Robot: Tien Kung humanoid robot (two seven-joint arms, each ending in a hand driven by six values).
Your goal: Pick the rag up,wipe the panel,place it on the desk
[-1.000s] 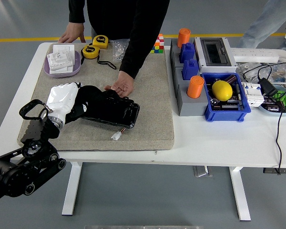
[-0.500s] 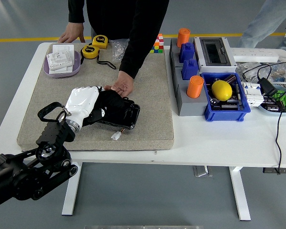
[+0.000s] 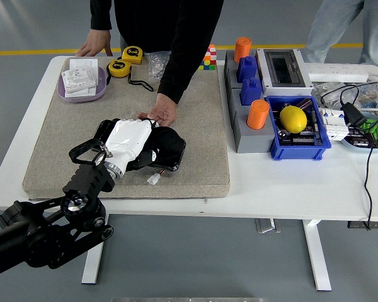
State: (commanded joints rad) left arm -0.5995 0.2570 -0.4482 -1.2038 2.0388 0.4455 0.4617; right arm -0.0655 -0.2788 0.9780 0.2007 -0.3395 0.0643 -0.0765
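Observation:
A black panel [image 3: 170, 162] lies on the grey felt mat [image 3: 195, 126], with a small white connector [image 3: 153, 179] at its near edge. A black rag [image 3: 166, 142] is bunched on top of the panel. My left hand [image 3: 133, 139], white with a black arm, lies on the rag with its fingers curled over it and presses it onto the panel. A person's hand [image 3: 161, 114] rests at the panel's far edge. The rag and my hand hide most of the panel.
A purple tray [image 3: 82, 82] of white parts and two yellow tape measures [image 3: 126, 61] sit at the mat's far left. Grey stands with orange cylinders [image 3: 258, 114], a blue bin with a lemon [image 3: 293, 119], an electrical box [image 3: 283, 67] and cables [image 3: 359, 119] fill the right side.
My left hand has slid to the right across the panel, dragging the rag with it. The person's hand has stayed at the panel's far edge.

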